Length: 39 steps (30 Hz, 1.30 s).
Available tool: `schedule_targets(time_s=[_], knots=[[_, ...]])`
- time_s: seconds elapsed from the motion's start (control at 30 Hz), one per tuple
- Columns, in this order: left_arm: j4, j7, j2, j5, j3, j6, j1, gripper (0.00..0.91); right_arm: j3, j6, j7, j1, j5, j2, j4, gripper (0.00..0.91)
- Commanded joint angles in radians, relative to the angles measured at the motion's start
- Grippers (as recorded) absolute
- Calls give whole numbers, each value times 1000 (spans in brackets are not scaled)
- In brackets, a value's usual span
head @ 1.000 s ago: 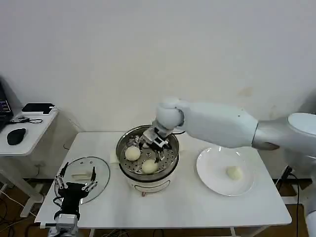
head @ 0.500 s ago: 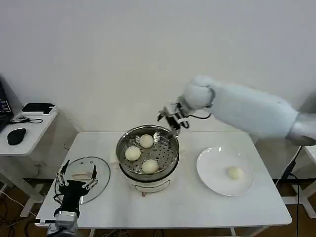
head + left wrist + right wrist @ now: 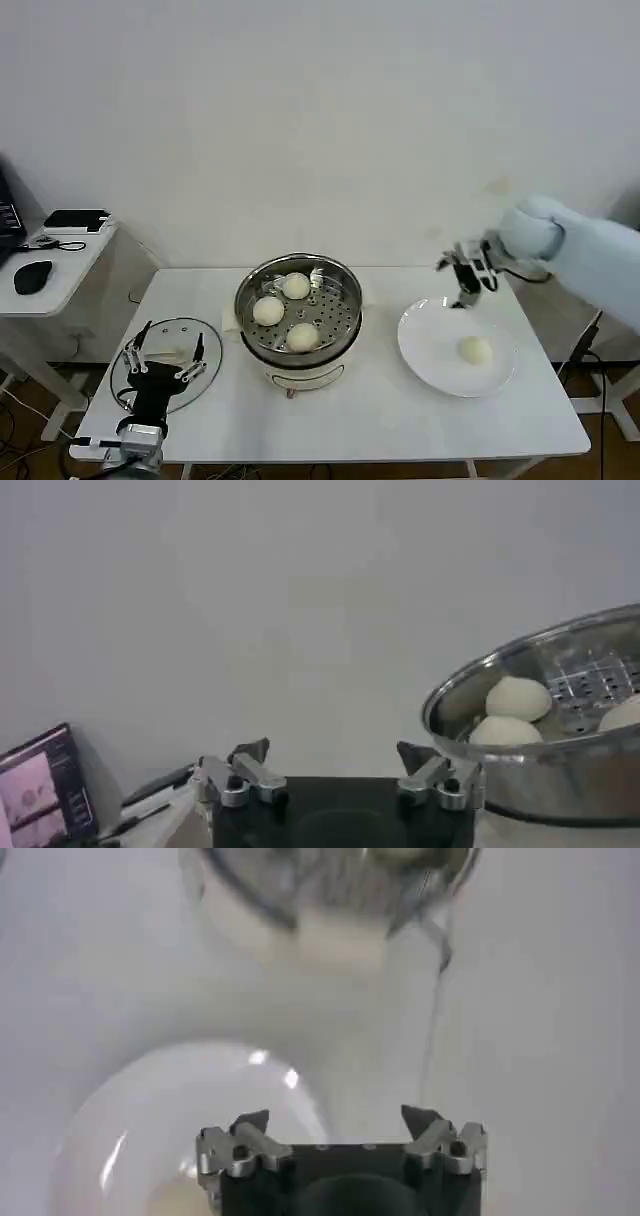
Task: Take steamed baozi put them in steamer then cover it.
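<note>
The steamer (image 3: 300,312) stands at the table's middle, and three baozi lie on its perforated tray (image 3: 296,286) (image 3: 268,310) (image 3: 303,336). A fourth baozi (image 3: 475,350) rests on the white plate (image 3: 430,340) to the right. My right gripper (image 3: 463,276) hangs open and empty over the plate's far edge; in the right wrist view it (image 3: 335,1120) faces the plate (image 3: 150,1128), with the steamer (image 3: 320,898) beyond. My left gripper (image 3: 167,352) is open above the glass lid (image 3: 203,330). From its wrist (image 3: 333,755) I see the steamer (image 3: 540,770) with baozi (image 3: 517,697) inside.
The glass lid lies flat near the table's front left corner. A side desk (image 3: 60,262) with a mouse and a phone stands off the table's left edge. A wall runs close behind the table.
My right gripper rose out of the steamer, leaving a third baozi on the tray, and swung right to above the plate. The left gripper shifted slightly over the lid.
</note>
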Motion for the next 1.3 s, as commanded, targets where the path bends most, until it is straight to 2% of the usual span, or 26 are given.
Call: schedule_targets(time_s=[0.03,0.77,0.87,0.9,1.07,1.2,1.3], knots=[[3,2,10,-2,1,4,-2,907,255,40,-9,-376,-145,-104,-109,907],[2,2,-4,-2,-23,3,15,907,299,64,-4,-410,-203,114,-300,897],[2,2,-4,-3,-25,3,14,907,296,66,-3,-409,-209,133,-325,867],[3,2,-4,-3,-25,4,15,907,294,66,-9,-410,-213,136,-328,826],[5,2,-5,-3,-25,3,14,907,292,63,-14,-414,-219,139,-329,746],[5,1,-8,-2,-22,3,12,907,293,60,-15,-409,-219,138,-330,625],[4,1,-10,-2,-21,3,13,907,294,56,-13,-402,-217,135,-326,605]])
